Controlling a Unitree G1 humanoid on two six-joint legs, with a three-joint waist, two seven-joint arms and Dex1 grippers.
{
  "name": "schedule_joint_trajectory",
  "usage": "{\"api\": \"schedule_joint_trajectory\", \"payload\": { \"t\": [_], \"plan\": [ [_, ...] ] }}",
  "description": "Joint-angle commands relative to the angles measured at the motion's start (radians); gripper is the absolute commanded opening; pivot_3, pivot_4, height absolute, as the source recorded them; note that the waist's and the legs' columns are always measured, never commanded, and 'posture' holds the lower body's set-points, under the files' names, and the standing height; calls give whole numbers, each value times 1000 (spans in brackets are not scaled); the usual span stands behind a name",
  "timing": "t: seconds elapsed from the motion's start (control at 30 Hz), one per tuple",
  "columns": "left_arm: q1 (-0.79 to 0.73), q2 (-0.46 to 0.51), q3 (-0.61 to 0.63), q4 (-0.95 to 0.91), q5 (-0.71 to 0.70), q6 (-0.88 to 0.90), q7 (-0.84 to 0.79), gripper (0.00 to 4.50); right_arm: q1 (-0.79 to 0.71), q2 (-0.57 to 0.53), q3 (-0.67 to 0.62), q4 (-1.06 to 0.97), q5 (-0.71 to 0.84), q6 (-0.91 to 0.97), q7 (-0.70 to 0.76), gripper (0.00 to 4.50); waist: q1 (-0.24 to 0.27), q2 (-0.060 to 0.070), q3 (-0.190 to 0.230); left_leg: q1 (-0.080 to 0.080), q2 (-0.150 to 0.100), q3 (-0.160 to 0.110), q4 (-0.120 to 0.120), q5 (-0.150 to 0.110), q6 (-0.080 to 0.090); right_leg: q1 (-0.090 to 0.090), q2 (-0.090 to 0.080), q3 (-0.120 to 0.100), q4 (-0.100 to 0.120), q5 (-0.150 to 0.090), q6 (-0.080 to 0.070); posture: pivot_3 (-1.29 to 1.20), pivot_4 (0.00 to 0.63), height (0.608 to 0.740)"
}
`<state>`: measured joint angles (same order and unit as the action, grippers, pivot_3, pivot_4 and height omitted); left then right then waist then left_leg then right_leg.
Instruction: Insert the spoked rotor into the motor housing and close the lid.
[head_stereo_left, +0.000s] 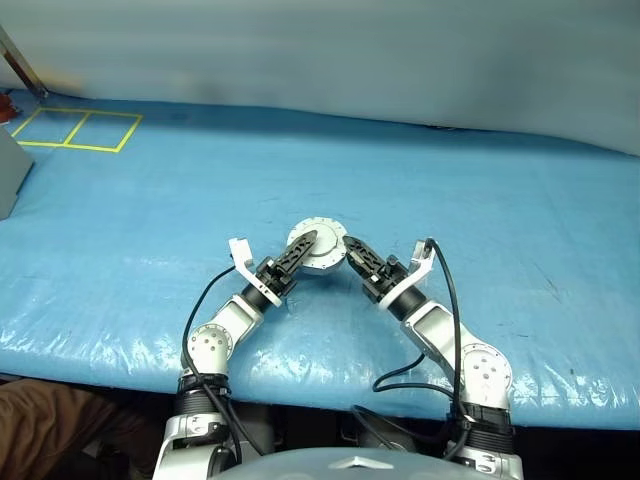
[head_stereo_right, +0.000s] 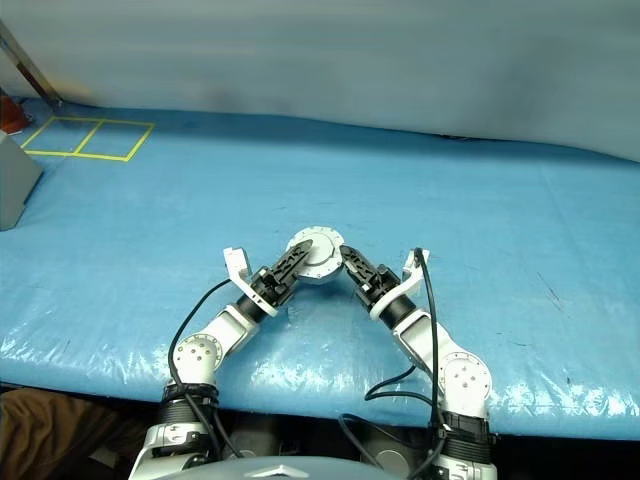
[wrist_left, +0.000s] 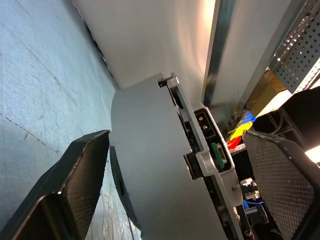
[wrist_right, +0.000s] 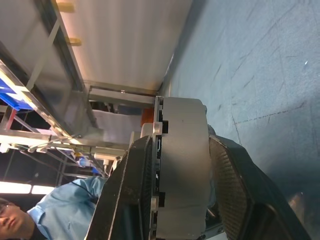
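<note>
The motor housing (head_stereo_left: 318, 246) is a round silvery piece between my two grippers, over the middle of the blue table cover (head_stereo_left: 500, 230). Its lid (head_stereo_right: 312, 246) shows a plain pale grey face and lies against the housing (wrist_right: 182, 165), with a seam along the rim. My right gripper (wrist_right: 180, 145) is shut on the housing, one finger on each flat side. My left gripper (wrist_left: 177, 140) is open and straddles the housing (wrist_left: 150, 165); one of its fingers (wrist_left: 280, 180) stands a little apart from it. The spoked rotor is hidden.
Yellow tape squares (head_stereo_left: 78, 130) mark the far left corner of the table, beside a grey box (head_stereo_left: 10, 170) at the left edge. A pale wall runs behind the table. A person in light blue (wrist_right: 35, 220) stands beyond it, near shelving.
</note>
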<state>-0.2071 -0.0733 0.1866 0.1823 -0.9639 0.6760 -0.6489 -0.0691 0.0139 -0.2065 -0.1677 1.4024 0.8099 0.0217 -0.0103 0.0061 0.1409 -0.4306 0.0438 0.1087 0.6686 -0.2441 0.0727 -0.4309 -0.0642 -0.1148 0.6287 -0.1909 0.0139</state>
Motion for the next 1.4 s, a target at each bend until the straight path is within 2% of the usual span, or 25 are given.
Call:
{"api": "schedule_joint_trajectory", "payload": {
  "t": [0.03, 0.17, 0.33, 1.0, 1.27, 1.4],
  "plan": [
    [-1, -48, -13, -13, -21, 12, -4, 4482, -31, 5, 3, -62, 51, -7, 41, 1358, 0, 0, 0, 0, 0, 0, 0, 0, 0, 0, 0, 0, 0, 0, 0, 0, 150, 740],
    [-2, -43, -35, -10, -6, 27, -19, 4482, -30, 7, 8, -68, 50, -7, 41, 1358, 0, 0, 0, 0, 0, 0, 0, 0, 0, 0, 0, 0, 0, 0, 0, 0, 150, 740],
    [-3, -34, -53, -7, -6, 55, -47, 3041, -32, 7, 11, -68, 45, -9, 44, 1358, 0, 0, 0, 0, 0, 0, 0, 0, 0, 0, 0, 0, 0, 0, 0, 0, 150, 740],
    [2, -58, -24, 2, -39, 28, 1, 2977, -36, -10, 30, -79, -42, -29, 88, 1358, 0, 0, 0, 0, 0, 0, 1, 0, 0, 0, 0, 0, 1, 0, 0, 0, 150, 740],
    [4, -59, -17, 2, -40, 22, 4, 2977, -40, -2, 28, -82, -77, -58, 94, 3934, 0, 0, 0, 0, 0, 0, 2, 0, 0, 0, 0, 1, 1, 0, 0, 0, 150, 740],
    [5, -66, -7, 0, -40, 10, 10, 2977, -45, -4, 24, -80, -100, -76, 94, 3934, 0, 0, 0, 0, 0, 0, 3, 0, 0, 0, 0, 1, 1, 0, 0, 0, 150, 740]
  ]
}}
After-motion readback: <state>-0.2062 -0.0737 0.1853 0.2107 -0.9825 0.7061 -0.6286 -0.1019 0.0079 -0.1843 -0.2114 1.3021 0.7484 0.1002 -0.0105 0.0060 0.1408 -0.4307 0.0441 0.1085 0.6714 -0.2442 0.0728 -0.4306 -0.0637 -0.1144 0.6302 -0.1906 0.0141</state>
